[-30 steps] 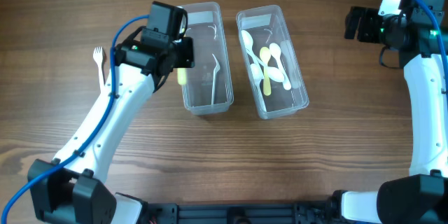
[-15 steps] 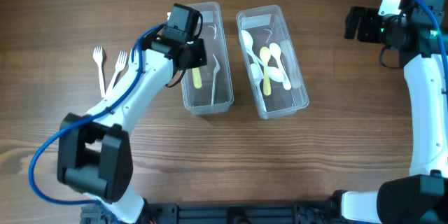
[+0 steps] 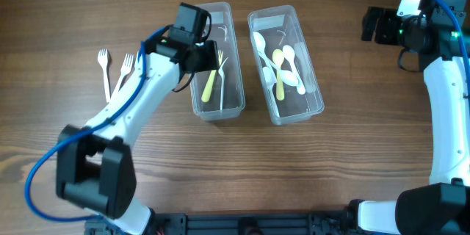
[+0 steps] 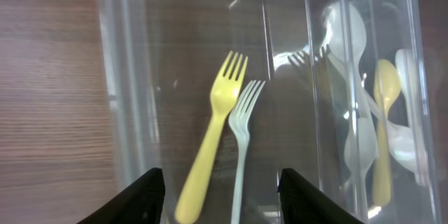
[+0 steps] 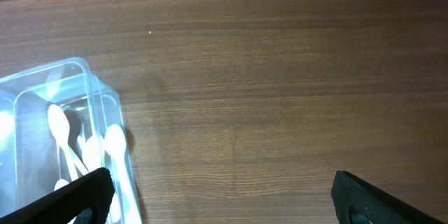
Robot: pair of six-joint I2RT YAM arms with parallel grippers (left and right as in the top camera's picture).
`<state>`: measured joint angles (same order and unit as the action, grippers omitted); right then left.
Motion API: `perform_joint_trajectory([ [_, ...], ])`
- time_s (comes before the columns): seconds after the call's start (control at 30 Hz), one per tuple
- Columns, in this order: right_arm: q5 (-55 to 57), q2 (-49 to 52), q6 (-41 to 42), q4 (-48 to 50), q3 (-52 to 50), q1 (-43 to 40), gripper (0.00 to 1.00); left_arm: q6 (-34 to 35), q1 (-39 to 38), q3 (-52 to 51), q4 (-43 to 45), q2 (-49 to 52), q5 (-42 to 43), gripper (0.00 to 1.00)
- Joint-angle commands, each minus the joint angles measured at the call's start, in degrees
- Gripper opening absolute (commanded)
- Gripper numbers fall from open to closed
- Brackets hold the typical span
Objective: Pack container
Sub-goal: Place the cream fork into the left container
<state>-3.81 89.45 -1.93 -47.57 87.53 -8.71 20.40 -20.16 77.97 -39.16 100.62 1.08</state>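
Two clear plastic containers stand side by side. In the left container (image 3: 197, 101) lie a yellow fork (image 3: 211, 84) and a pale fork (image 3: 222, 81). My left gripper (image 3: 201, 53) hovers over that container, open. In the left wrist view the yellow fork (image 4: 213, 129) and the pale fork (image 4: 241, 140) lie loose on the bottom below my left gripper (image 4: 219, 176), touching neither finger. The right container (image 3: 318, 107) holds several white and yellow spoons (image 3: 282, 67). My right gripper (image 3: 377, 25) stays at the far right, open and empty, above bare wood (image 5: 224, 182).
Two white forks (image 3: 103, 63) (image 3: 126, 67) lie on the wooden table left of the left container. In the right wrist view a corner of the spoon container (image 5: 89, 77) shows at the lower left.
My left gripper swung right over the left container and opened, letting go of the yellow fork, which now lies beside the pale fork. The right arm has not moved.
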Motion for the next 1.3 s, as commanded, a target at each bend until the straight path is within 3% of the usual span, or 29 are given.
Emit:
perform_joint_trajectory([
  [0.0,0.4,0.0,0.5,0.2,0.5,0.2,1.00,-6.1,3.4,0.8,-2.5,-7.1,-2.9,0.59],
  [0.23,0.4,0.0,0.5,0.2,0.5,0.2,1.00,-11.3,11.8,0.8,-10.9,-13.7,-8.1,0.68],
  [0.37,0.4,0.0,0.5,0.2,0.5,0.2,1.00,-14.2,15.7,0.6,-13.1,-12.7,-8.3,0.65],
  [0.63,0.4,0.0,0.5,0.2,0.5,0.2,1.00,-21.2,20.2,-0.3,-10.1,-5.9,-8.1,0.62],
  [0.73,0.4,0.0,0.5,0.2,0.5,0.2,1.00,-22.2,21.0,-0.3,-8.7,-2.7,-7.7,0.51],
  [0.8,0.4,0.0,0.5,0.2,0.5,0.2,1.00,-23.9,21.2,-0.3,-8.2,-0.5,-6.4,0.49],
  [1.27,0.4,0.0,0.5,0.2,0.5,0.2,1.00,-24.7,22.4,-0.3,-5.4,10.4,-5.6,0.54],
])
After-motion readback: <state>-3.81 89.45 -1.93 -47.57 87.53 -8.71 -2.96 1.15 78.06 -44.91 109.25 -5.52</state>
